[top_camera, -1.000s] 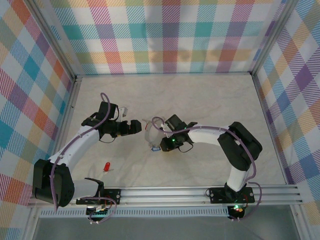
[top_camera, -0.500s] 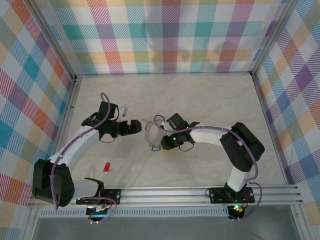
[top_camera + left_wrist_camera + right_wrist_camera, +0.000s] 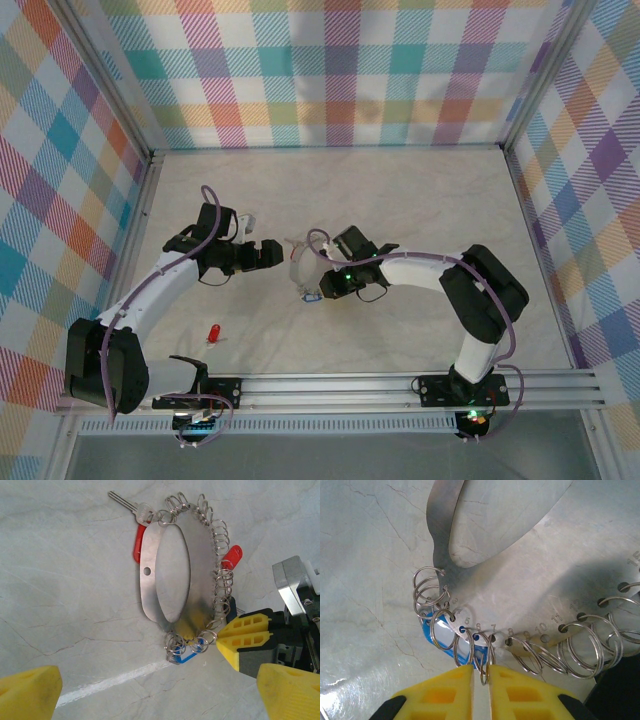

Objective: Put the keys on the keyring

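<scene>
Top external: keyring [image 3: 299, 270] rests on the worktop [image 3: 420, 200], one loose red key [image 3: 213, 333] well apart. Left wrist: left tool [image 3: 160, 695] gapes wide, empty. Right wrist: right tool [image 3: 481, 672] stands slightly open around one thin split ring [image 3: 487, 652], which I reckon could slip free.

Reaching inward from both bases, wrists almost meeting at mid-frame.
Bends the left arm [image 3: 150, 295] up from the lower left, aiming the left gripper [image 3: 270, 254] rightward with yellow fingers [image 3: 27, 692] spread wide. Folds the right arm [image 3: 430, 272] in from the lower right, aiming the right gripper [image 3: 313, 291] leftward, yellow fingertips [image 3: 455, 685] slightly apart around a thin loop of the keyring [image 3: 545, 590].
</scene>
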Robot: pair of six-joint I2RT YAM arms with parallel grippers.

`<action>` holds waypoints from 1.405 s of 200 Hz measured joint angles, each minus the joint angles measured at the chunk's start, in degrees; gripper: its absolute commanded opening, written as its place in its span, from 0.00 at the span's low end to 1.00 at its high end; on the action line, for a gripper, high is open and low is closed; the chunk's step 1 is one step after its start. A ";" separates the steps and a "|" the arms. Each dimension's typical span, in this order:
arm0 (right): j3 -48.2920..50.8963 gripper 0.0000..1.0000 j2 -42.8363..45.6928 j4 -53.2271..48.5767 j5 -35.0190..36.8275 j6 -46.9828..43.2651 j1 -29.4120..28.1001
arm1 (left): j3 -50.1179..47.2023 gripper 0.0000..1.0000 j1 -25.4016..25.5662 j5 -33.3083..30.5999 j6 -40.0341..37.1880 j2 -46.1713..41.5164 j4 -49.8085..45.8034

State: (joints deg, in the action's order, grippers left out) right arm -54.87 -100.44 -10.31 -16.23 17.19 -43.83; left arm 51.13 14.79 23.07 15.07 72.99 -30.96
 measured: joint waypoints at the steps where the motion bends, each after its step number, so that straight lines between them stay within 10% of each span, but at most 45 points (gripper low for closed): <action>1: 0.00 0.17 -0.02 -0.02 -0.02 0.00 0.00 | 0.00 1.00 0.00 0.02 0.00 0.00 0.02; 281: 0.37 0.02 1.22 -4.42 -0.79 -9.49 4.61 | -4.74 0.95 0.94 6.91 -1.14 -3.78 12.50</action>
State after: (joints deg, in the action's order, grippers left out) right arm -54.50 -99.22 -14.72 -17.02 7.70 -39.22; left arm 46.39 15.73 29.98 13.93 69.21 -18.46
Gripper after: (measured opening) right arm 0.050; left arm 0.956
